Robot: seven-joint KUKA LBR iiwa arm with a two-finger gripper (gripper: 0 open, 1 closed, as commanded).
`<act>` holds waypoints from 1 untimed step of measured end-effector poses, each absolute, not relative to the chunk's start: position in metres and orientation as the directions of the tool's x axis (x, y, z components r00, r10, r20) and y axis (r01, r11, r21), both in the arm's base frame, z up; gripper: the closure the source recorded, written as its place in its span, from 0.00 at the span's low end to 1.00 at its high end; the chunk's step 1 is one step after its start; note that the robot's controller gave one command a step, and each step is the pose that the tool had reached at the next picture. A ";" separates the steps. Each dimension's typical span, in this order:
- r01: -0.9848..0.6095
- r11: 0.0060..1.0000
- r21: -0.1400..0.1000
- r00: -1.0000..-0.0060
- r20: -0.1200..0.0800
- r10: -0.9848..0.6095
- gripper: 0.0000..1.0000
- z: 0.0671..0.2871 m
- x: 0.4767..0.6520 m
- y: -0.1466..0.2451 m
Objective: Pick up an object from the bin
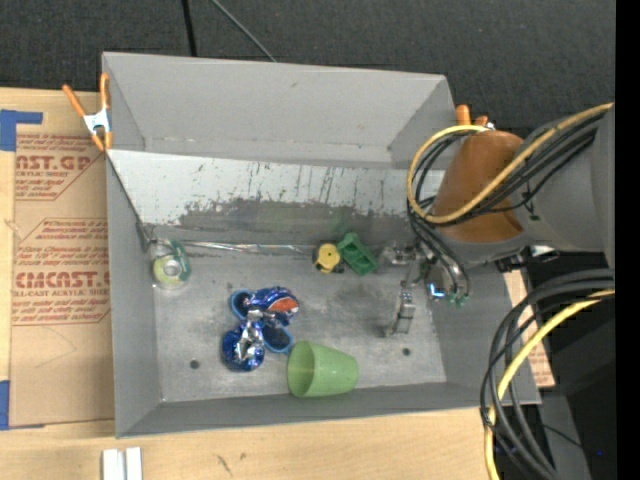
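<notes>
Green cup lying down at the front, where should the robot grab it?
Probably across the middle of the green cup, coming straight down: it lies on its side, so its round wall faces up, and the bin's front wall sits close.

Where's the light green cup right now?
In the camera view, the light green cup lies on its side by the bin's front wall, right of the blue crumpled wrapper, lower left of the end effector.

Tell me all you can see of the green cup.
The green cup is pale green, plastic by its look, plain. It lies on its side on the bin floor near the front wall, wide mouth to the left. The blue thing lies close beside its rim; whether they touch I cannot tell.
</notes>
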State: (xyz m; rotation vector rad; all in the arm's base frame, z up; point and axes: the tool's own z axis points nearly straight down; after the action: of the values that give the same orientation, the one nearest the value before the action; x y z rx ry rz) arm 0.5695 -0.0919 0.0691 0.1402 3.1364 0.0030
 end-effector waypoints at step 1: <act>-0.010 1.000 0.000 -1.000 -0.008 -0.010 0.00 0.125 0.585 -0.057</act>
State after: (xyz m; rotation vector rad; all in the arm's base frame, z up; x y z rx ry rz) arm 0.5855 -0.0574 0.1252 -0.0154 3.1338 0.0005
